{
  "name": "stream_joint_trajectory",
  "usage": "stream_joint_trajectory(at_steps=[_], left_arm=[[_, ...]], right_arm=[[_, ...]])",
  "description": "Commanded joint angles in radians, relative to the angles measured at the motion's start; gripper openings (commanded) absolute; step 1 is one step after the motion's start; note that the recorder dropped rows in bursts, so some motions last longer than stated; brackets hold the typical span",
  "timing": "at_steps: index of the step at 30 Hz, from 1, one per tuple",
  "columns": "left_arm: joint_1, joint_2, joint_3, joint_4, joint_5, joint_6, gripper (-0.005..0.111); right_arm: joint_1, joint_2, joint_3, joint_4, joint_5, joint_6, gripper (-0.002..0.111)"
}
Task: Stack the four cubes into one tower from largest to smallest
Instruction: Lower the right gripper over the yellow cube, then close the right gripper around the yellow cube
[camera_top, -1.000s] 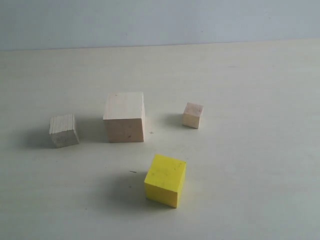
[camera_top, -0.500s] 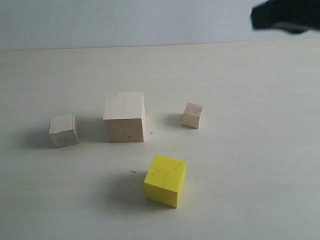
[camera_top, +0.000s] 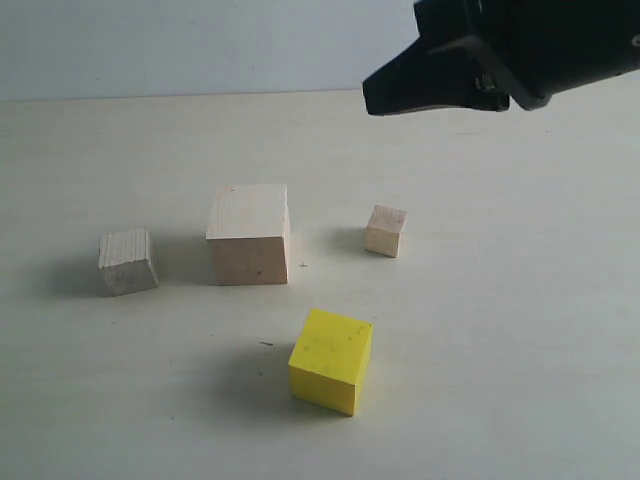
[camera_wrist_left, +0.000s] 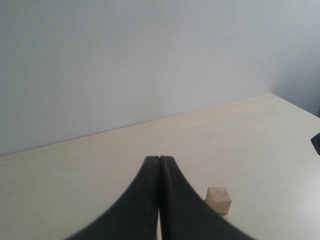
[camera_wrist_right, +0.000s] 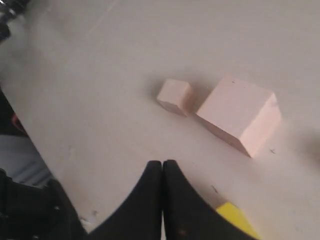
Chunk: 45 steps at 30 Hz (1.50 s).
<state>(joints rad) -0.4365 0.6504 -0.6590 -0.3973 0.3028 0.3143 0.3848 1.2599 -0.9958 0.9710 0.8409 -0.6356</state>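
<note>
Corner of yellow cube (camera_wrist_right: 240, 222) (rest hidden) shows beside right claw (camera_wrist_right: 162, 162).

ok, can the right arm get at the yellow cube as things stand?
Probably yes: the right gripper hangs above the table, and the yellow cube stands alone, top bare. Jaws are shut.

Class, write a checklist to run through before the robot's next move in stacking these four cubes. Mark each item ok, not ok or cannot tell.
1. Largest cube has a bare top: ok.
2. Yellow cube stands apart from the others: ok.
3. Medium cube and smallest cube sit clear of the largest: ok.
4. Right gripper open for a grasp: not ok, shut.
5. Left gripper empty: ok, shut on nothing.
</note>
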Motion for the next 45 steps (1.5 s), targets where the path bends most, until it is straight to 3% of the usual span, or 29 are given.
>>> stream_joint_trajectory(at_steps=[1, 7, 9, 14, 21, 26, 34, 39, 45], left_arm=[[-0.002, 0.002, 0.003, -0.004, 0.04, -0.004, 0.0], [-0.002, 0.002, 0.003, -0.004, 0.056, -0.004, 0.0], [-0.002, 0.002, 0.003, -0.004, 0.06, -0.004, 0.0], [-0.002, 0.002, 0.003, -0.004, 0.062, -0.004, 0.0], [-0.002, 0.002, 0.003, -0.004, 0.057, -0.004, 0.0], [-0.002, 0.002, 0.003, -0.004, 0.055, -0.004, 0.0], [-0.002, 0.002, 0.003, -0.004, 0.058, -0.004, 0.0], [-0.002, 0.002, 0.003, -0.004, 0.053, -0.004, 0.0], [-0.002, 0.002, 0.003, -0.004, 0.052, -0.004, 0.0]], right_arm=[[0.0, 0.002, -0.001, 0.095, -0.006, 0.01, 0.0], [0.0, 0.002, -0.001, 0.076, -0.046, -0.031, 0.0], [0.0, 0.006, -0.001, -0.035, -0.036, -0.14, 0.0], [0.0, 0.029, 0.001, -0.349, 0.099, -0.112, 0.002], [0.002, 0.074, 0.001, -0.344, 0.136, -0.13, 0.037], [0.109, 0.117, 0.001, -0.4, 0.136, -0.131, 0.06], [0.284, 0.137, 0.003, -0.674, 0.072, 0.005, 0.064], [0.302, 0.201, 0.003, -0.654, 0.032, 0.017, 0.064], [0.302, 0.296, 0.003, -0.647, -0.031, 0.017, 0.078]])
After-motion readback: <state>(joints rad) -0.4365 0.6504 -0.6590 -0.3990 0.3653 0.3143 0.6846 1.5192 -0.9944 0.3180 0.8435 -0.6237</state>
